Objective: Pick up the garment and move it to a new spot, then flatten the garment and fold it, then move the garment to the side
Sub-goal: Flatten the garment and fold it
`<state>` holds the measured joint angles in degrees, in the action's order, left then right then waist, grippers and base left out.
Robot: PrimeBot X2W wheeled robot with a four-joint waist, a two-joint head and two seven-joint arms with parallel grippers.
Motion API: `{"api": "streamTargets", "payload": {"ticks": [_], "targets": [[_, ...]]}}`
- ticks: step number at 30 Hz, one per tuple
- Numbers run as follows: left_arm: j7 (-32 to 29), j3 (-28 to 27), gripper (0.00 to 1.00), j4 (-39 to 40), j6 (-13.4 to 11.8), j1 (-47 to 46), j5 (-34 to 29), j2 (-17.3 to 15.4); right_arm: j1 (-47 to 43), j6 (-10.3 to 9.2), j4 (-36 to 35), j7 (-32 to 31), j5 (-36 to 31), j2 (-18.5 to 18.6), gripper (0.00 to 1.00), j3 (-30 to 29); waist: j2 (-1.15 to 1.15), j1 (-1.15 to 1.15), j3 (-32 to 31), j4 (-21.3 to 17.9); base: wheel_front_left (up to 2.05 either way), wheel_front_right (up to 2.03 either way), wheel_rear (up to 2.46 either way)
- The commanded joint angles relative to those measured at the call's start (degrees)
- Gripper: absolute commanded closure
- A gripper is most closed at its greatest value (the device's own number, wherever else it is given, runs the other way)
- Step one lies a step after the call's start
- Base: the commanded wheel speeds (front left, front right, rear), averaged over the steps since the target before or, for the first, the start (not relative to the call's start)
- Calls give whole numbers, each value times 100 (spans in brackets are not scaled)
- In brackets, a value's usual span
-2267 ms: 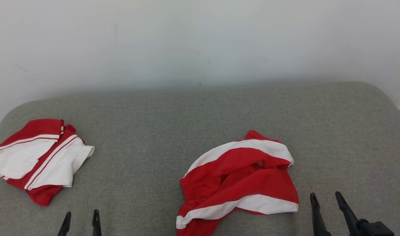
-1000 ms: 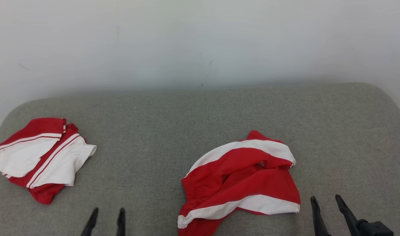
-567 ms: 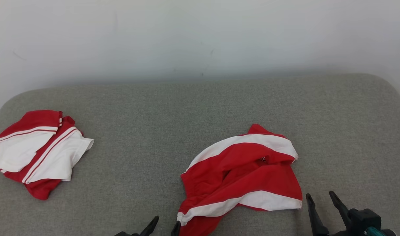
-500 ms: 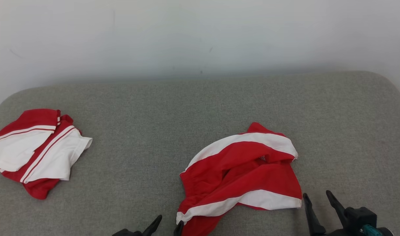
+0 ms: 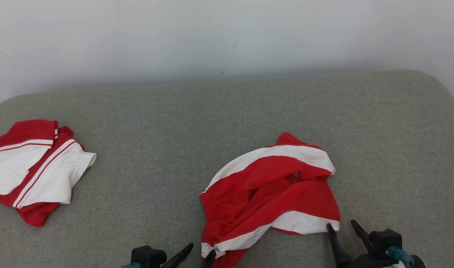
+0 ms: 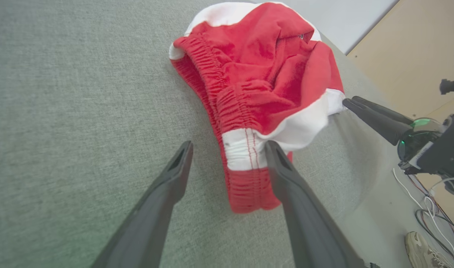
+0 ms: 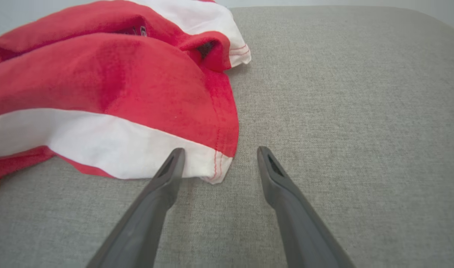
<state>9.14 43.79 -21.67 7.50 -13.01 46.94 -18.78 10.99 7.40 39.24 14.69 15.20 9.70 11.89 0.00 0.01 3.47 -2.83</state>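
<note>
A crumpled pair of red shorts with white stripes lies on the grey cushion, right of centre. My left gripper is open at the shorts' near left corner; in the left wrist view the white patch of the elastic waistband sits between its fingers. My right gripper is open at the near right corner; in the right wrist view the white hem corner lies between its fingertips. Neither gripper has closed on the cloth.
A second red and white garment lies folded at the far left of the grey cushion. A white wall rises behind. Floor, cables and a shoe lie off the cushion's right side.
The left gripper has slid right to the shorts' waistband corner. The right gripper has moved left to the hem corner. The camera has tilted down, shifting the whole picture.
</note>
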Motion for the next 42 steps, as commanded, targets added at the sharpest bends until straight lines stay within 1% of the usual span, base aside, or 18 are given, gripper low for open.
{"api": "streamTargets", "payload": {"ticks": [1, 11, 12, 13, 14, 15, 16, 19, 22, 28, 32, 35, 38, 39, 40, 42], "targets": [[-35, 217, 0, -33, -11, -174, 197, -54, 150, 18, 215, 48, 74, -9, 0, 67, 0, -1, 18, -10, 0, 0, 0], [141, 932, 0, -177, -10, -549, 693, -125, 524, 18, 773, 45, 186, -142, 0, 232, 0, -1, 81, -67, 0, 0, 0], [166, 1014, 3, -195, -10, -592, 711, -142, 546, 18, 847, 45, 216, -158, 0, 247, 0, -1, 85, -68, 0, 0, 0], [206, 1066, 29, -220, -10, -629, 753, -158, 569, 18, 913, 45, 242, -175, 6, 272, 0, -1, 84, -69, 0, 0, 0], [246, 1111, 71, -240, -10, -657, 777, -161, 602, 18, 923, 45, 254, -184, 75, 291, 0, -1, 81, -67, 0, 0, 0], [304, 1159, 89, -245, -10, -693, 753, -164, 624, 18, 865, 44, 280, -187, 96, 281, 0, -1, 79, -63, 0, 0, 0], [365, 1169, 100, -225, -10, -699, 782, -149, 602, 18, 836, 44, 311, -184, 100, 262, 0, -1, 71, -56, 0, 0, 0], [501, 1128, 100, -144, -10, -680, 815, -164, 473, 18, 748, 44, 341, -112, 100, 228, 0, -1, 44, -36, 0, 0, 0], [561, 1086, 100, -31, -10, -609, 808, -184, 370, 18, 512, 45, 366, -18, 100, 126, 0, -1, 23, -24, 0, 0, 0], [609, 714, 100, 421, -10, -572, 771, -298, 117, 18, -430, 45, 388, 182, 100, -50, 0, -1, 37, -66, 0, 0, 0], [605, 314, 100, 854, -11, -866, 751, -470, 196, 18, -1087, 44, 467, 311, 100, -36, 0, -1, 95, -125, 0, 0, 0], [466, 166, 100, 1063, -11, -1369, 653, -653, 547, 18, -1442, 45, 536, 466, 100, 116, 0, -1, 190, -177, 0, 0, 0], [122, 69, 100, 1231, -10, -2097, 779, -720, 1184, 18, -1648, -52, 715, 616, 100, 327, 0, -1, 405, -252, 0, 0, 0], [9, 7, 100, 1248, -10, -2404, 832, -754, 1460, 18, -1694, -114, 784, 666, 100, 385, 0, -1, 521, -275, 0, 0, 0], [-253, -111, 100, 1196, -10, -3082, 967, -779, 2132, 18, -1749, -275, 996, 692, 100, 462, 0, -1, 835, -330, 0, 0, 0], [-491, -252, 100, 1012, -10, -3854, 1162, -746, 2910, 18, -1750, -434, 1136, 795, 100, 526, 0, -1, 1213, -369, 0, 0, 0]]}}
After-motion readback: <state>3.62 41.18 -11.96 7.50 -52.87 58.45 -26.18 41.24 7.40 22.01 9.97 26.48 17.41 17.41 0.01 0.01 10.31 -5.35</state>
